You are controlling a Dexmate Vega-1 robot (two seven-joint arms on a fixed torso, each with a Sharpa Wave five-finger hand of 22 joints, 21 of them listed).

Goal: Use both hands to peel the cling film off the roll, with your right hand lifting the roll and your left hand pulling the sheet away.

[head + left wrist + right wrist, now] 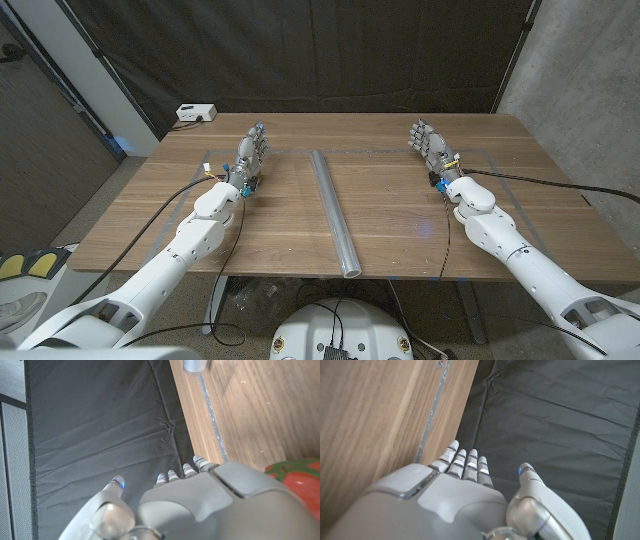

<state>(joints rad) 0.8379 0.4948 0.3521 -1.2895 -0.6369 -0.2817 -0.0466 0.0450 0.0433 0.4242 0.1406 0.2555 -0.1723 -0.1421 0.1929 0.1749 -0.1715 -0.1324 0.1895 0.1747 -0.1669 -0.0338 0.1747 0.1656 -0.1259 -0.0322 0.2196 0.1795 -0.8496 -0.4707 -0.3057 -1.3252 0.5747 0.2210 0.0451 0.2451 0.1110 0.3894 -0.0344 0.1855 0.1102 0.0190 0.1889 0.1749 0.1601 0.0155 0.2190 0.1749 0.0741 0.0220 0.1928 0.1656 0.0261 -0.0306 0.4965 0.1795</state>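
The grey, five-fingered left hand (253, 154) stands on the left side of the wooden table (400, 215), fingers straight, reaching toward the far edge, holding nothing. The matching right hand (430, 143) mirrors it on the right side, fingers extended and empty. Both white arms stretch forward from the near corners. Between them, well apart from each, the long silvery cling film roll (334, 209) lies lengthwise on the table.

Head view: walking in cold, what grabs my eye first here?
Probably the long silvery cling film roll, lying alone down the middle of the wooden table. Next, the two white robot arms reaching in: the left hand and right hand sit either side, well apart from it, holding nothing.
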